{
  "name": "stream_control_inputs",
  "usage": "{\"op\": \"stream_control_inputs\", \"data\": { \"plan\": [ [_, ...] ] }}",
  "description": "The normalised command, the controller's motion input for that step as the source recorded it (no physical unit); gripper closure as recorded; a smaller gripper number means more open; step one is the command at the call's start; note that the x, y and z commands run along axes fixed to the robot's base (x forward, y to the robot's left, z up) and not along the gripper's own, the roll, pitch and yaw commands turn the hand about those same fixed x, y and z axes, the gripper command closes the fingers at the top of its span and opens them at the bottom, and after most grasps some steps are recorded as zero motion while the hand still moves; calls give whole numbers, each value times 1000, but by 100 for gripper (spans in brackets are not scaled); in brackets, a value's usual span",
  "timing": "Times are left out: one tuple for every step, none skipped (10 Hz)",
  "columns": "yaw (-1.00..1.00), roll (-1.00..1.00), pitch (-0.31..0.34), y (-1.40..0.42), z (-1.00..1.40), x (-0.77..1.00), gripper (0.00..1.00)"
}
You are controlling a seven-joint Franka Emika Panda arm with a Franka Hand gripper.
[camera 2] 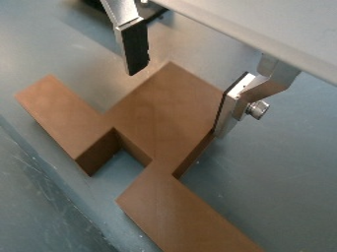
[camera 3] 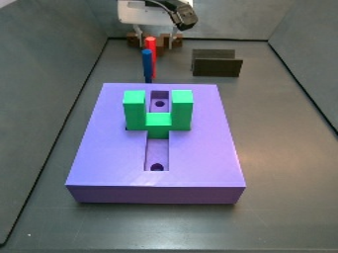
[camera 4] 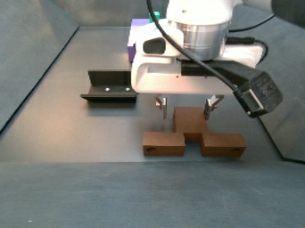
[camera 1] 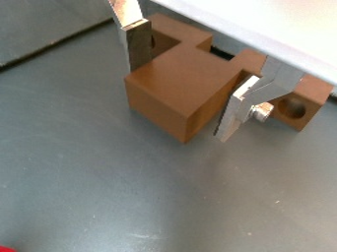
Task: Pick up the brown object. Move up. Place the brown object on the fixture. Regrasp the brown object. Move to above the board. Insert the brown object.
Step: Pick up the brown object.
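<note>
Brown object [camera 4: 192, 137]: lower centre of a side view, lying on the floor.
Gripper [camera 4: 186, 104]: directly above it, fingers [camera 1: 238, 106] spread, straddling its middle block, gripping nothing.
Fixture [camera 4: 110, 86]: left, well apart.

You see the gripper [camera 4: 186, 104] as a white, boxy hand under a round silver wrist flange, with black cables looping across its face and a dark grey camera module clipped to one flank. Two thin fingers [camera 4: 161, 107] hang below the body. In both wrist views those fingers [camera 1: 133, 37] are flat silver plates; one carries a dark pad [camera 2: 134, 48], and a small silver screw head [camera 2: 258, 108] sits on the side of the opposite plate.
</note>
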Motion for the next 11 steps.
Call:
{"op": "stream_control_inputs", "data": {
  "plan": [
    [0, -141, -59, 0, -140, -14, 0],
    [0, -99, -63, -63, -63, -51, 0],
    [0, -59, -67, -89, -49, -69, 0],
    [29, -23, -56, -26, -94, -17, 0],
    [20, -13, -51, 0, -129, -29, 0],
    [0, 0, -47, 0, -226, -49, 0],
    [0, 0, -60, 29, -269, -117, 0],
    [0, 0, -60, 0, -214, -74, 0],
    [0, -49, -10, 94, -46, -26, 0],
    [111, -140, -14, 186, 71, 0, 0],
    [140, -83, -46, 9, 17, 0, 0]
  ]
}}
